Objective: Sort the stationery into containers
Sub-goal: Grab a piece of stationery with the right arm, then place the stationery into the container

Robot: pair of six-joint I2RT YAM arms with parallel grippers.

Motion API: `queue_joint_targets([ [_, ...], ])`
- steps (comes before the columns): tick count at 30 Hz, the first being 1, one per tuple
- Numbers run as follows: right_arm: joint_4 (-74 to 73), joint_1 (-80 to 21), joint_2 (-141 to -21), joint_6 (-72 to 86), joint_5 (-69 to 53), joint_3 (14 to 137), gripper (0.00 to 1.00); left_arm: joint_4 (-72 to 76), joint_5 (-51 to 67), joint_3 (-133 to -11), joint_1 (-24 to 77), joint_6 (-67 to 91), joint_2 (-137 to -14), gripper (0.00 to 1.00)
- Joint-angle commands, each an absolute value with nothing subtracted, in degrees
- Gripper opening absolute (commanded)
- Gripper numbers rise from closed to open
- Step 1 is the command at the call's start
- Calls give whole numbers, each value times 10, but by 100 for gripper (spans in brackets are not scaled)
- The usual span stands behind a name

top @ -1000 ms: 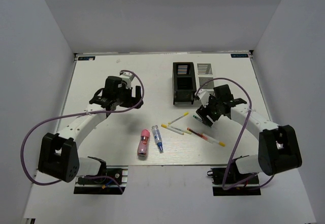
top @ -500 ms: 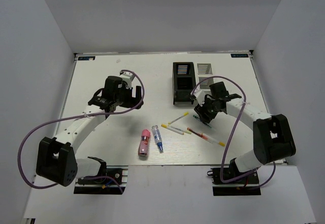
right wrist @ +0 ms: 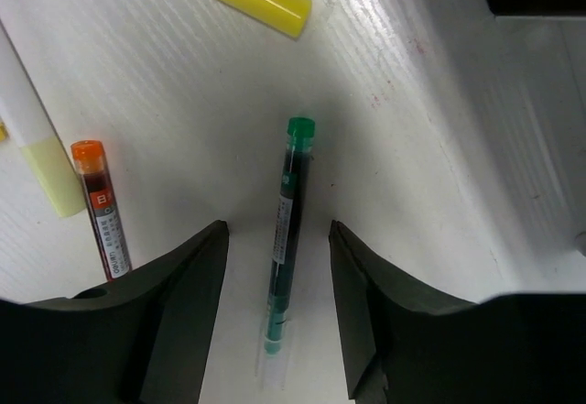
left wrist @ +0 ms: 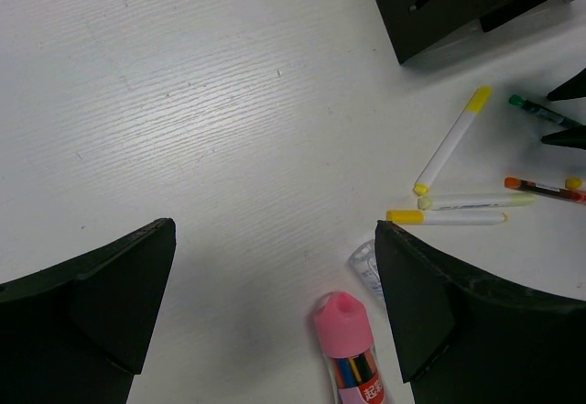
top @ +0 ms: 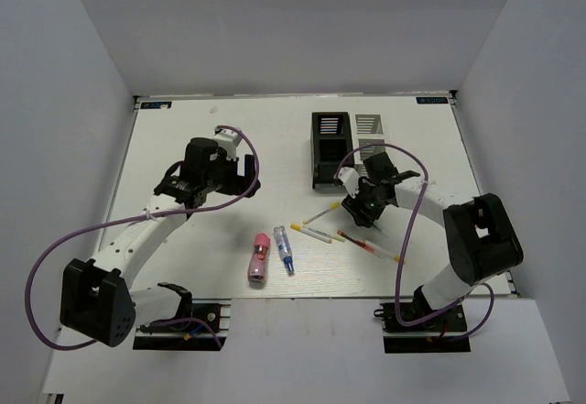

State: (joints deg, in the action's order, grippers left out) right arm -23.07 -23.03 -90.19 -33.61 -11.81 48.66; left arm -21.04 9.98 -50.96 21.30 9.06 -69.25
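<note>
The stationery lies in front of the containers. A green pen [right wrist: 288, 239] rests on the table between the fingers of my right gripper [right wrist: 277, 230], which stands open with a gap on each side of the pen. Beside it lie an orange-capped pen [right wrist: 101, 207] and yellow-ended pens [top: 320, 213]. My left gripper [left wrist: 275, 303] hangs wide open above the table, holding nothing, with the pink tube [left wrist: 346, 338] lying below it. The clear blue-tipped tube [top: 285, 249] lies next to the pink tube [top: 259, 258]. The black container [top: 330, 147] and the white container [top: 370, 129] stand at the back.
The right arm's purple cable [top: 403, 239] loops over the pens' right end. The black container's corner [left wrist: 458, 1] shows at the top of the left wrist view. The white table's front edge [top: 302, 296] runs just behind the arm bases.
My right gripper has swung left and down over the pens and its jaws have narrowed, so they now straddle the green pen. The left gripper has barely shifted and stays open.
</note>
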Motion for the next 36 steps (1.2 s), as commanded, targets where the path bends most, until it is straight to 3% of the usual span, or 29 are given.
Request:
queue_joint_targets([
  [1, -221, -233, -916, -335, -100, 497, 52, -214, 111, -503, 219, 93, -675, 100],
  [6, -228, -236, -932, -343, -88, 492, 32, -214, 111, -503, 219, 93, -675, 100],
  [9, -221, -240, -939, -347, -75, 482, 29, -214, 111, -503, 224, 93, -675, 100],
  [13, -219, -250, -941, -350, -54, 468, 8, -214, 111, -503, 224, 93, -675, 100],
  [16, -242, -252, -919, -352, -63, 478, 0, -214, 119, -497, 224, 93, -675, 100],
  [23, -380, -253, -817, -381, -185, 559, 0, -190, 165, -491, 224, 118, -681, 100],
  [28, -456, -251, -743, -389, -286, 702, 0, -171, 214, -485, 213, 136, -692, 100],
  [36, -266, -221, -768, -322, -225, 783, 0, -177, 207, -490, 213, 126, -703, 100],
])
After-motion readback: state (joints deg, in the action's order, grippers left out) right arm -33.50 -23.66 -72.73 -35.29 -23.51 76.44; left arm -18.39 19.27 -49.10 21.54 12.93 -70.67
